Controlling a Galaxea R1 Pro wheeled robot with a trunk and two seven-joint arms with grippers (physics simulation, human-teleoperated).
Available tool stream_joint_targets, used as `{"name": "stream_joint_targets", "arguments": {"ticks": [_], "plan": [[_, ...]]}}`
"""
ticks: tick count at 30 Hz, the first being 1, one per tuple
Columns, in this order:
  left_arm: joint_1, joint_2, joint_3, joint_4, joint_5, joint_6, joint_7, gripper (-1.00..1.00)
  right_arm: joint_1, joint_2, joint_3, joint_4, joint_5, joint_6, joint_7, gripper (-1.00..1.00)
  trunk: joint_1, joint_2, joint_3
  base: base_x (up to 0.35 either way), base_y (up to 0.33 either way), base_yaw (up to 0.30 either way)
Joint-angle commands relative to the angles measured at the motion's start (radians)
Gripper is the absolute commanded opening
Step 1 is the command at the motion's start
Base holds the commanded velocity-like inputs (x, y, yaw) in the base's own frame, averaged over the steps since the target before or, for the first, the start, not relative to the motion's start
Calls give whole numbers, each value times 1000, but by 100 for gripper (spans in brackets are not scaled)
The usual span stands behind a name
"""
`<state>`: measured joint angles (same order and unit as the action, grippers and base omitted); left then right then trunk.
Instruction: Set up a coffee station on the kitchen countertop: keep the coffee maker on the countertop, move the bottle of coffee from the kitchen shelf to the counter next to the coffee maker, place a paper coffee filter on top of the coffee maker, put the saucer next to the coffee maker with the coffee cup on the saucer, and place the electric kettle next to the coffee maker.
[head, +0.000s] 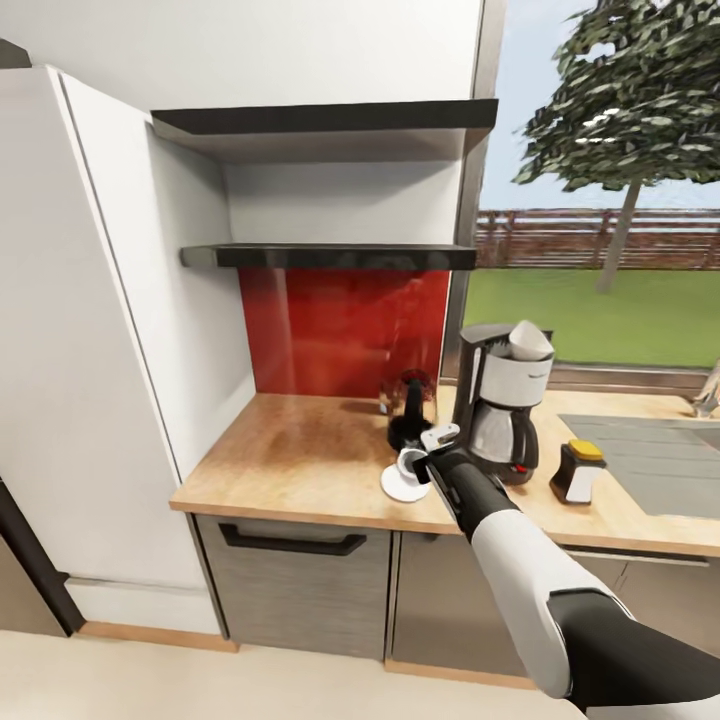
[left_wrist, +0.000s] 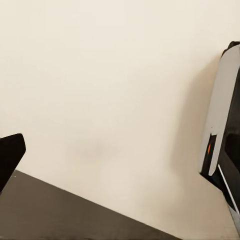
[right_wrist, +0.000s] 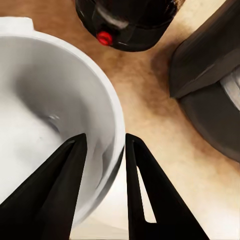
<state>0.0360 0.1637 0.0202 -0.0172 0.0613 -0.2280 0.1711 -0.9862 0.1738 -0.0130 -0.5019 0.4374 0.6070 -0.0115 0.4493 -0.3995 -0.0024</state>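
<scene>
Right wrist view: the white coffee cup (right_wrist: 47, 115) has its rim between the two fingers of the right tool (right_wrist: 105, 150), one finger inside, one outside, closed on the wall. In the head view the cup (head: 412, 462) sits on the saucer (head: 400, 486) on the table (head: 290, 450), just left of the coffee maker (head: 503, 395), which carries a paper filter (head: 530, 340). The kettle (head: 410, 410) stands just behind the cup. The left tool is open.

A home kitchen. A wooden countertop (head: 300, 450) with a red backsplash (head: 340, 330), dark wall shelves (head: 330, 256), drawers below, a sink (head: 650, 450) and a coffee maker (head: 500, 400). A window (head: 610, 180) looks onto a lawn and tree
</scene>
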Motion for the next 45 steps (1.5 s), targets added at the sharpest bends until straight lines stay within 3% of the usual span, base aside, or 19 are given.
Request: {"name": "stream_joint_targets", "arguments": {"ticks": [1,10,45], "plan": [[1,0,1,-2,6,15,0,100,0,1,-2,3,1,3,1,-100,1,-1,0,218,0,0],[1,-1,1,-1,6,51,1,100,0,1,-4,74,0,1,2,-100,1,-1,0,129,0,0],[1,-3,1,-1,6,79,1,100,0,1,-5,121,2,0,-1,-100,1,-1,0,61,0,0]]}}
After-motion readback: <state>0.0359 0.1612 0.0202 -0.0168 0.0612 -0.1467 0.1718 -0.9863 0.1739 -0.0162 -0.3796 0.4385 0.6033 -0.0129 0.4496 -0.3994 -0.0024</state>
